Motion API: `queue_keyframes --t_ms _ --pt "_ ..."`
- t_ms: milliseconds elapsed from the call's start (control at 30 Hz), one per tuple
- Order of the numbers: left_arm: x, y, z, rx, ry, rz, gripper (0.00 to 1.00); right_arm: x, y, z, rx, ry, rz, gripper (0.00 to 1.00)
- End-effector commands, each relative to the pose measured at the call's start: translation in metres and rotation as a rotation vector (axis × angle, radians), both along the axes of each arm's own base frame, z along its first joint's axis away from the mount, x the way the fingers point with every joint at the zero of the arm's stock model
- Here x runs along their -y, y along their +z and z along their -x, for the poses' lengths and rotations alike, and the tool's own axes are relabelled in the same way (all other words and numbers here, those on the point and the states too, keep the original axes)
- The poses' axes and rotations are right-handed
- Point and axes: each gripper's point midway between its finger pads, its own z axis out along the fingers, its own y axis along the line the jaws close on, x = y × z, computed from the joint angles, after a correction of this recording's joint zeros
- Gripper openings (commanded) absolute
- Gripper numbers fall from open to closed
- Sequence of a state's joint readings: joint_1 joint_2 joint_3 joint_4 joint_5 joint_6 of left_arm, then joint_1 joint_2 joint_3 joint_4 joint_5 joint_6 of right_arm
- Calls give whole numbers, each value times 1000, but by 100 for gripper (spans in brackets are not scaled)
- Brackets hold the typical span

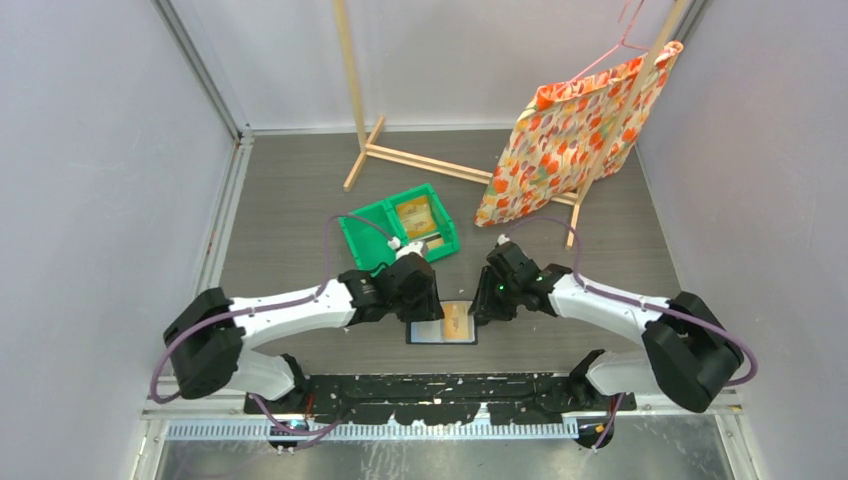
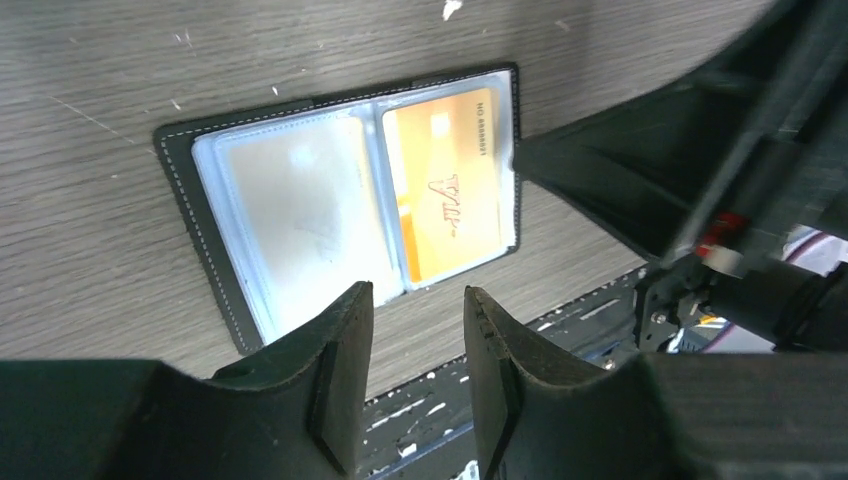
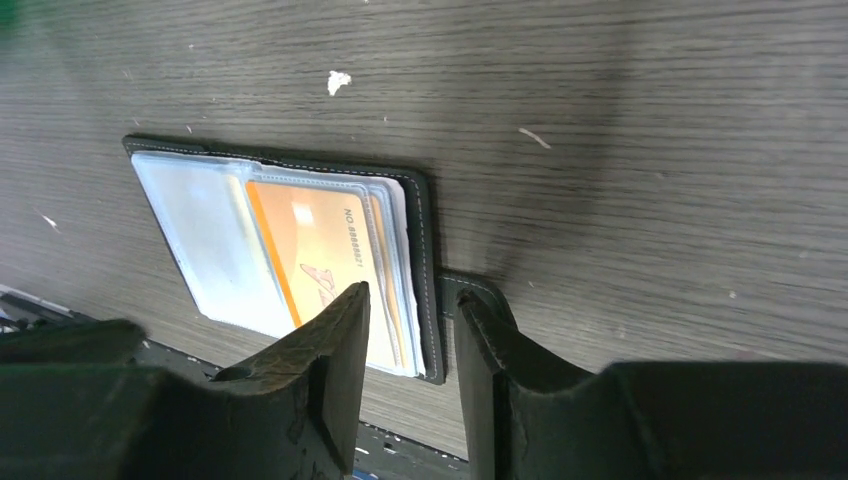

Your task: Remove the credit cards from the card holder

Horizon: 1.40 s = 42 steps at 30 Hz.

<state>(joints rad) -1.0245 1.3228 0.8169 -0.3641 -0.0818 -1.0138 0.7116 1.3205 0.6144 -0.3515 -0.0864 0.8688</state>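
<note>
Black left gripper [image 2: 415, 295] hovers over the holder [image 2: 300, 210] near its spine, jaws parted, empty. Holder lies open and flat at the middle of the bench's near edge. Left sleeve empty, orange card [image 2: 450, 185] in the right sleeve, more sleeve layers beneath. Right gripper [image 3: 412, 297] straddles the holder's right edge, jaws apart, not visibly clamped. Card likely light, stiff, slick in glossy plastic; holder floppy, probably slides. I'd pin the cover and pinch the card at the sleeve mouth.

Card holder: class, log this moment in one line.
flat dark bi-fold card holder: open; thin orange credit card: in holder, right side; left gripper: open; right gripper: open
</note>
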Motion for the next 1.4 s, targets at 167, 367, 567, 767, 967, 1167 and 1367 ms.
queue_keyframes --t_ms 167,367,567,767,967,1167,1367 --pt "37 -28 -9 -41 4 120 38 2 0 -6 -10 -70 -146 44" --pt "35 -47 -8 -90 27 156 36 1 -4 -14 -55 -121 -252 47" --pt "38 -67 -3 -141 18 148 34 -10 -12 -15 -103 -126 -325 51" --pt "42 -76 0 -169 14 163 32 -25 -5 -15 -145 -151 -447 50" --pt "38 -69 -1 -152 18 170 32 -21 2 -14 -146 -181 -521 43" --pt "26 -72 -5 -146 51 157 31 -28 14 -4 -144 -115 -605 43" --pt "30 -78 -5 -162 45 157 31 -32 36 -2 -108 -48 -639 43"
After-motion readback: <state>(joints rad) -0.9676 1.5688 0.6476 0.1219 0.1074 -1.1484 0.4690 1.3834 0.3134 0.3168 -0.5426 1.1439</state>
